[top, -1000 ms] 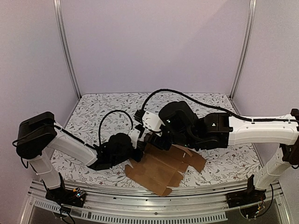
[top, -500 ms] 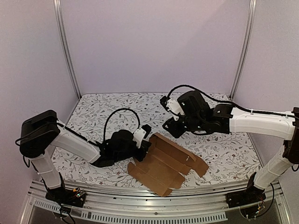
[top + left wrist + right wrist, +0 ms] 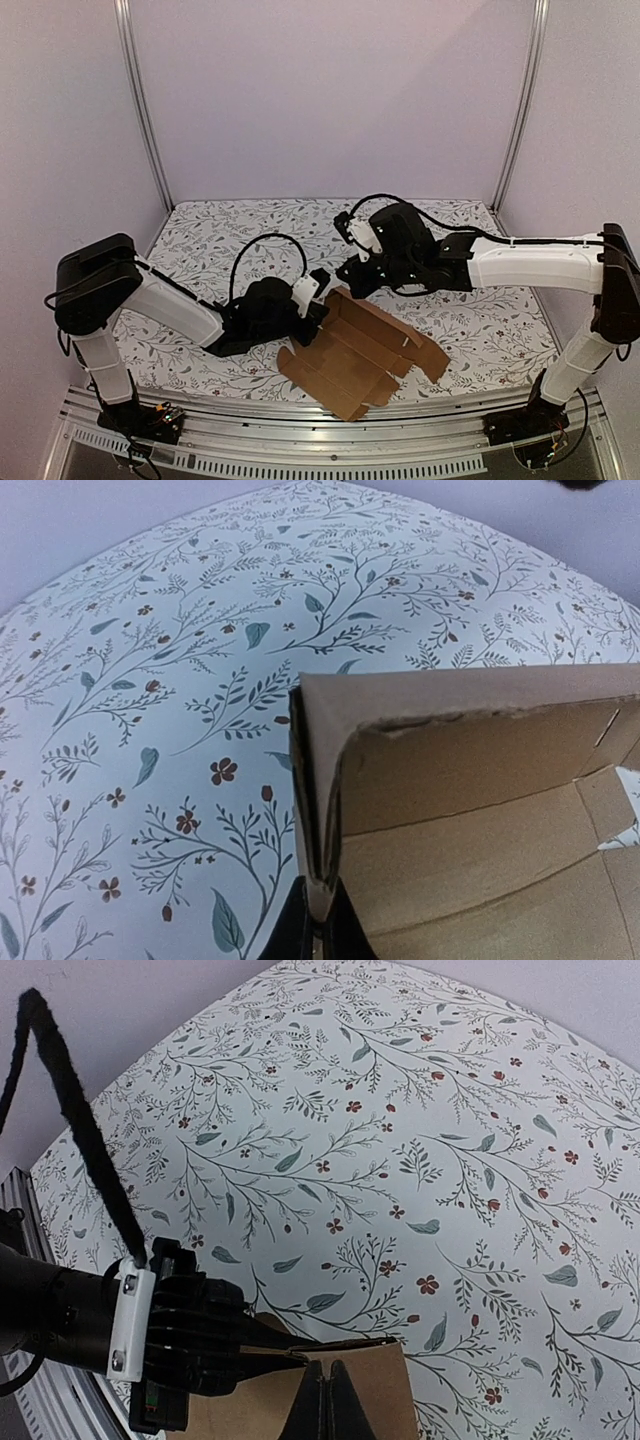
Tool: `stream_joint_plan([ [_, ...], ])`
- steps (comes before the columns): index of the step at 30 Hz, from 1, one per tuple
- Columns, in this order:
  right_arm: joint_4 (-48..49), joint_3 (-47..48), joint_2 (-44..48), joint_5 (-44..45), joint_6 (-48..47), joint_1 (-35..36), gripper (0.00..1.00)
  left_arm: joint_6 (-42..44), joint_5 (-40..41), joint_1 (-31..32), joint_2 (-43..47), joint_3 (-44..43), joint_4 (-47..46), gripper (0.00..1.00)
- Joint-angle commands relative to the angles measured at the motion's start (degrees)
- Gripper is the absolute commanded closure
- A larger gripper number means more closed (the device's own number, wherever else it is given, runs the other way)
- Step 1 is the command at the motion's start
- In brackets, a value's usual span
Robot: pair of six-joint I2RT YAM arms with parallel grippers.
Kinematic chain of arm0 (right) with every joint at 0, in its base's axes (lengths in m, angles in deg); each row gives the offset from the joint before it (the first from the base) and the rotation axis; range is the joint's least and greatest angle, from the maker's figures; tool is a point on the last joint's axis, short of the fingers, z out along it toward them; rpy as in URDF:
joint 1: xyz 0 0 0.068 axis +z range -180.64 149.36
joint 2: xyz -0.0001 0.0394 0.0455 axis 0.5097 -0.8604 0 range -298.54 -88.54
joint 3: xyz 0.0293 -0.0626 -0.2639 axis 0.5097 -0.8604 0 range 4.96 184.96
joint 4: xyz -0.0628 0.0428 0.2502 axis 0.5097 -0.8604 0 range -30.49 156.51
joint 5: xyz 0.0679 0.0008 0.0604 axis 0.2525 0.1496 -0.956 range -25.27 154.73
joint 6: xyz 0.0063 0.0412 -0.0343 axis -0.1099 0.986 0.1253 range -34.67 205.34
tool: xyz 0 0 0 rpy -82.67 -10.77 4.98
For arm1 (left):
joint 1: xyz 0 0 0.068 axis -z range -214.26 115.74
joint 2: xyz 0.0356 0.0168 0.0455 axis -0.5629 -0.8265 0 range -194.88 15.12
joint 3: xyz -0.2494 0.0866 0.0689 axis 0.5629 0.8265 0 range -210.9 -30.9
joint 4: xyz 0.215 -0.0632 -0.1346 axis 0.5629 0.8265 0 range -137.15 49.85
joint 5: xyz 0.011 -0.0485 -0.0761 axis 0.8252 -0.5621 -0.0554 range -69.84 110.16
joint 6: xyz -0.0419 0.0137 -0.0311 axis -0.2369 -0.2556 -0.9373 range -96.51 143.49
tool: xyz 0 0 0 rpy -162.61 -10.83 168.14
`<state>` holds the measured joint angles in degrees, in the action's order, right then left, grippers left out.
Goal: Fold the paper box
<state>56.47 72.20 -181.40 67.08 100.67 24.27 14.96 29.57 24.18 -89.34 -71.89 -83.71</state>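
From above, the box (image 3: 365,350) lies half-open on the table (image 3: 200,240), likely light and easily creased. Left wrist: my left claw (image 3: 312,925) pinches its doubled flap edge, probably the stiffest hold. Right wrist: my right claw (image 3: 325,1405) is clenched, apparently empty, over its corner.

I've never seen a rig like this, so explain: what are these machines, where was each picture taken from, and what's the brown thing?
Two robot arms bolted side by side, each ending in a two-finger gripper. The wide picture comes from a fixed camera above and behind them; the close-ups come from a camera on each wrist. On the floral tablecloth lies a paper box, a creased cardboard sheet partly folded. The left gripper is shut on its left edge, where a flap stands up. The right gripper is shut at the far corner; whether it pinches cardboard is unclear.
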Motion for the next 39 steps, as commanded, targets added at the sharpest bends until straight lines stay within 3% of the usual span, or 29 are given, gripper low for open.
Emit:
stream_joint_plan([
  [1,3.01,-0.71,-2.65,-0.94,1.83,-0.87,1.00,-0.43,-2.31,0.19,-1.17,0.98,0.81,0.95],
  [18,9.52,-5.25,-9.67,-4.84,7.66,-0.88,1.00,-1.71,-2.64,0.20,-2.82,1.07,-0.27,0.88],
  [39,8.11,-7.69,-10.80,6.09,7.52,1.89,1.00,-1.75,-1.15,0.19,-4.58,-3.57,2.95,0.85],
])
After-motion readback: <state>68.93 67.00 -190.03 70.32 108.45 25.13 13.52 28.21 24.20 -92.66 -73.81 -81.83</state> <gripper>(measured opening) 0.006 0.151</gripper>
